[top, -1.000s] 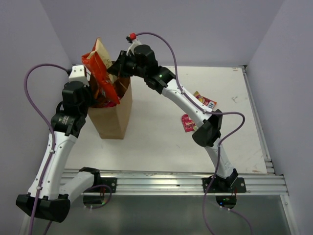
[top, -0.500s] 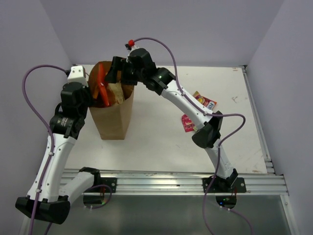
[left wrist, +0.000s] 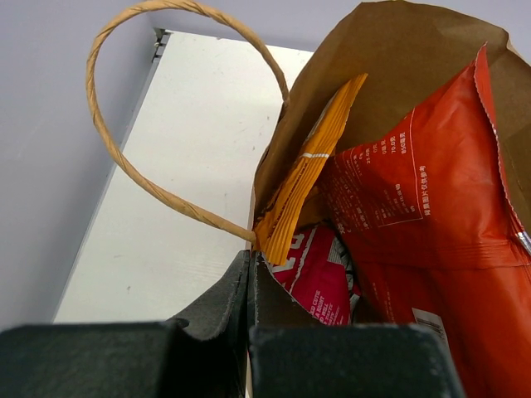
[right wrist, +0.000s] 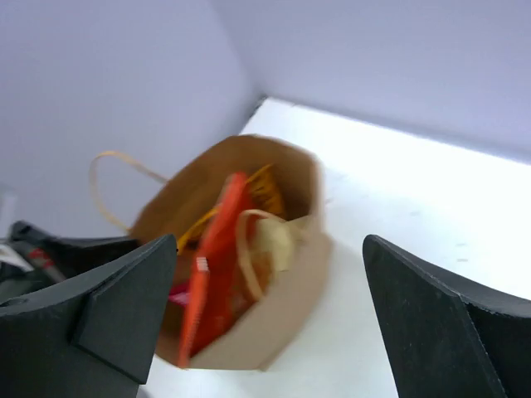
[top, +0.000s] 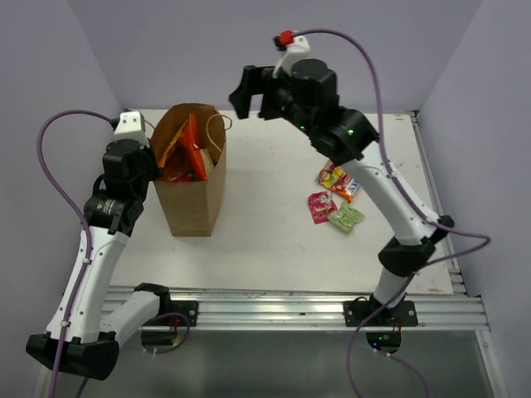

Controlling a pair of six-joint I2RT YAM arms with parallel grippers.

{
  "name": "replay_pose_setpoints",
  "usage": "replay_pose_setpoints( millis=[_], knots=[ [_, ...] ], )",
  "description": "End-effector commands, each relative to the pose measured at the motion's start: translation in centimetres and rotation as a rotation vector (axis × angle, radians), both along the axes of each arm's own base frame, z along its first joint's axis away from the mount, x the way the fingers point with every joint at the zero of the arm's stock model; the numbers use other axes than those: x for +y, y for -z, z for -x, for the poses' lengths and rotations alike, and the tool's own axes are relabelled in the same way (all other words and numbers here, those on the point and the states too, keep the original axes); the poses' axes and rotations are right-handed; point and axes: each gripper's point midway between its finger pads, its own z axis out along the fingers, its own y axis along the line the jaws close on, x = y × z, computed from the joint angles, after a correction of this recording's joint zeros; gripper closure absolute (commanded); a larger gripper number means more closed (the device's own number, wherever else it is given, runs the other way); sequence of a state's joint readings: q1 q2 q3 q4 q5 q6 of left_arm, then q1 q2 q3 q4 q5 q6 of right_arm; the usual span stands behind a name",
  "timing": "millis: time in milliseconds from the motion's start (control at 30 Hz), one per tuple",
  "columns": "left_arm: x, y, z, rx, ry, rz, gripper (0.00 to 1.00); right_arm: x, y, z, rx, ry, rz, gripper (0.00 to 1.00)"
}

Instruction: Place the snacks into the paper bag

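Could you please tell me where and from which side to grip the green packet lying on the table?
Likely from straight above, since the green packet lies flat on the table. Pinch its edge farthest from the pink packet, which lies close beside it and leaves little finger room there.

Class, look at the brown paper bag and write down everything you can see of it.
The paper bag is tall brown kraft, standing upright and open on the left side of the white table. Twisted paper handles loop from its rim. An orange chip bag, a yellow packet and a pink packet stick up inside. The left gripper is shut on its rim.
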State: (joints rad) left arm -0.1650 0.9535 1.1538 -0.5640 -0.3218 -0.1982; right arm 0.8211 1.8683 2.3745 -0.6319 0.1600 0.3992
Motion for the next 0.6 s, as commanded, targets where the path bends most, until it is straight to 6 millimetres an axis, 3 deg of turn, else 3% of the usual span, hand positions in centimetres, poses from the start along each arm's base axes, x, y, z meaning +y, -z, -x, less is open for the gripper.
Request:
replay_pose_setpoints(
  millis=[0,33,67,100,133,200,233,300,433,567],
  knots=[
    [0.1,-1.2,0.0,-0.045,-0.001,0.003,1.0,-11.1,8.2,-3.7,0.109,0.258,0.31,0.01],
    [0.0,-1.2,0.0,-0.045,0.001,0.001,1.0,-15.0,10.7,-5.3,0.177,0.343,0.344,0.01],
    [0.0,-1.2,0.0,-0.046,0.003,0.0,1.0,-17.3,12.4,-5.3,0.214,0.391,0.379,0.01],
    [0.0,-1.3,0.0,-0.047,0.003,-0.001,1.0,-19.4,17.0,-5.3,0.295,0.423,0.467,0.01],
    [0.0,-1.4,0.1,-0.049,0.009,-0.002,1.0,-22.7,18.6,-5.9,0.331,0.503,0.508,0.01],
    [-0.2,-1.6,0.0,-0.058,0.018,0.0,1.0,-25.1,22.6,-6.0,0.384,0.537,0.593,0.01],
    [-0.3,-1.6,-0.1,-0.057,0.026,-0.001,1.0,-27.1,23.6,-6.5,0.405,0.586,0.612,0.01],
    [-0.4,-1.6,-0.2,-0.058,0.03,0.003,1.0,-28.4,26.4,-7.3,0.453,0.613,0.657,0.01],
    [-0.5,-2.0,-0.5,-0.061,0.034,0.003,1.0,-31.5,29.6,-8.1,0.528,0.703,0.724,0.01],
    [-0.3,-1.9,-0.4,-0.058,0.025,-0.004,1.0,-32.5,33.4,-7.1,0.624,0.709,0.779,0.01]
  ],
)
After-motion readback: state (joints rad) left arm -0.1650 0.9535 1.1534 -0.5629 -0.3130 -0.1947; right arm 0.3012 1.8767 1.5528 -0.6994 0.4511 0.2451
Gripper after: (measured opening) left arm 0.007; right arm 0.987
